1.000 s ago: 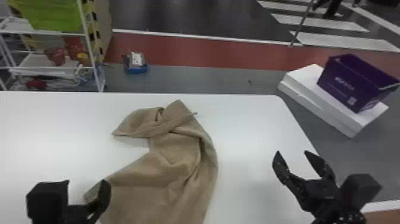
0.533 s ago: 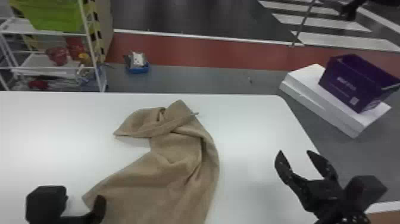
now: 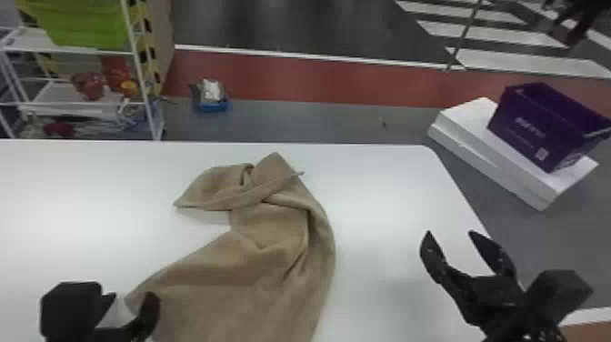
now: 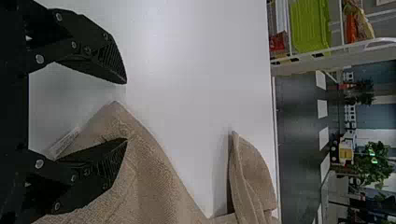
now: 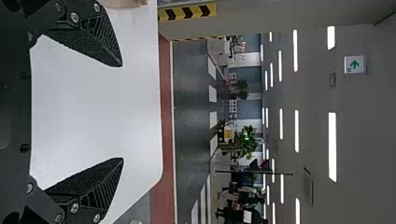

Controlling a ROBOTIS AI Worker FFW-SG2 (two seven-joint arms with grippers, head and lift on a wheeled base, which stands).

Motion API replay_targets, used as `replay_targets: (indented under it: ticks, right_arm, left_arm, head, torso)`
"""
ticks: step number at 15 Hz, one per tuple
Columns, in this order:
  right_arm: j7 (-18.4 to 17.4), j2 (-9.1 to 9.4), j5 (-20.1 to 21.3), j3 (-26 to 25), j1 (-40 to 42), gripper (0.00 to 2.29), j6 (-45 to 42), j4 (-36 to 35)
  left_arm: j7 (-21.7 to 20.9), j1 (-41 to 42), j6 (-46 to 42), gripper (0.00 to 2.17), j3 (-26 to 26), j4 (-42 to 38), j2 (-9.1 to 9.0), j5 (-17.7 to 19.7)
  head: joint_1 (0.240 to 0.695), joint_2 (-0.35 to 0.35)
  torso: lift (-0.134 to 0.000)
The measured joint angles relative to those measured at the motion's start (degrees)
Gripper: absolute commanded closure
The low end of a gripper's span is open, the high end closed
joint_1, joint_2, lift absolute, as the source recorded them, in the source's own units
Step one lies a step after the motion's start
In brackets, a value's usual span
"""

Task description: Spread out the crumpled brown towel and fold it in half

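A white tag (image 4: 64,143) showed on the brown towel (image 3: 272,254) in the left wrist view, near the widely parted left end effector (image 3: 131,301). In the head view, the towel lay crumpled, lower centre; desk (image 3: 386,204) stretched rightward to its edge, by the wide-spread right end effector (image 3: 450,238).

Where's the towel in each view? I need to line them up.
Head view: towel on mid-table, stretching toward the robot.
Left wrist view: towel spreads large, one corner showing between the open fingers of the left gripper.
Right wrist view: just a sliver of towel, at the top edge.
Shared landmark: the white table, with its far edge.
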Motion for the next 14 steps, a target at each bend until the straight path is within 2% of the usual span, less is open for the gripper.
replay_targets:
  ticks: [2,3,4,7,10,12,13,14]
  right_arm:
    - [0.00,0.00,-0.11,0.12,0.00,0.18,-0.01,0.00]
    - [0.00,0.00,-0.15,0.25,0.00,0.18,-0.01,-0.01]
    - [0.00,0.00,-0.19,0.38,0.00,0.18,-0.01,-0.07]
    - [0.00,0.00,-0.24,1.36,-0.18,0.18,0.00,-0.63]
    - [0.63,0.00,0.06,3.24,-1.25,0.18,0.00,-1.89]
    - [3.73,0.00,0.72,4.48,-3.11,0.18,0.70,-2.72]
    - [7.64,0.00,1.03,5.06,-4.72,0.18,2.22,-3.06]
    - [11.68,0.00,1.16,5.49,-6.52,0.18,4.68,-3.32]
  left_arm:
    - [-0.52,0.01,0.00,0.61,0.00,0.00,0.00,-0.03]
    - [-0.64,0.05,0.00,0.73,0.00,-0.06,0.00,-0.04]
    - [-0.69,0.07,0.00,0.98,-0.02,-0.17,0.00,-0.04]
    - [-0.40,0.41,-0.21,1.45,0.03,-0.96,0.00,-0.04]
    - [-0.06,1.39,-0.99,1.45,0.44,-3.42,0.00,0.49]
    - [0.07,2.09,-1.14,1.45,1.25,-5.48,0.00,1.18]
    - [0.11,2.52,-1.20,1.45,1.97,-6.50,0.00,1.81]
    - [0.11,2.88,-1.22,1.45,2.63,-7.20,0.00,2.34]
  head:
    - [0.695,-0.187]
    - [0.695,-0.186]
    - [0.695,-0.185]
    - [0.695,-0.175]
    - [0.695,-0.138]
    - [0.695,-0.104]
    - [0.695,-0.083]
    - [0.695,-0.025]
  torso:
    - [-0.124]
    - [-0.124]
    - [-0.124]
    - [-0.124]
    - [-0.124]
    - [-0.124]
    - [-0.124]
    - [-0.124]
